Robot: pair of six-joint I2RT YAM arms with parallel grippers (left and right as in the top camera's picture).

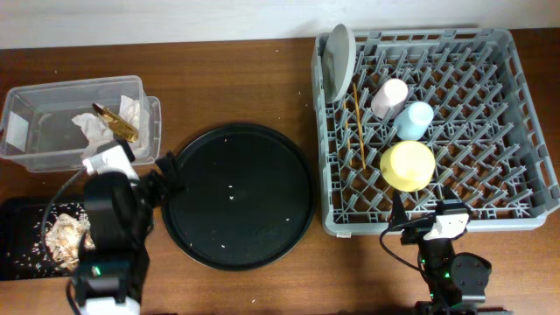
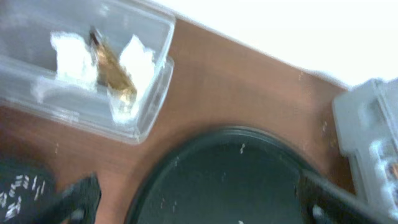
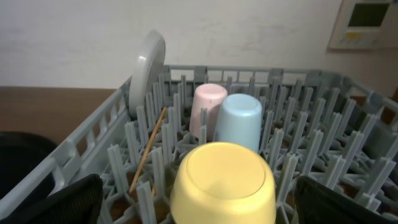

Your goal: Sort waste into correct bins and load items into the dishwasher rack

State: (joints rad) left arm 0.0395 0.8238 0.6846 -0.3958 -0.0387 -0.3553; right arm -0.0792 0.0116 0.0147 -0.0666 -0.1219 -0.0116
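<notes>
The grey dishwasher rack [image 1: 516, 105] [image 3: 99, 134] holds the upright grey-white plate [image 1: 337, 61] [image 3: 148, 65], the chopsticks [image 1: 359, 131] [image 3: 146, 149], the upturned pink cup [image 1: 389, 96] [image 3: 205, 106], blue cup [image 1: 414, 121] [image 3: 241, 118] and yellow bowl [image 1: 407, 164] [image 3: 221, 180]. The clear box [image 1: 52, 96] [image 2: 155, 81] holds white napkins [image 1: 92, 127] [image 2: 73, 56] and the gold wrapper [image 1: 115, 122] [image 2: 112, 65]. Food scraps [image 1: 70, 236] lie in the shallow black tray [image 1: 17, 236]. My left gripper [image 1: 166, 171] [image 2: 193, 208] is open and empty at the round tray's left rim. My right gripper [image 1: 416, 219] [image 3: 196, 205] is open and empty at the rack's near edge, facing the bowl.
The round black tray [image 1: 236, 192] [image 2: 236, 174] lies between the bins and the rack, with a few white crumbs on it. Rice-like grains are scattered in the shallow black tray. The rack's corner shows in the left wrist view [image 2: 367, 137].
</notes>
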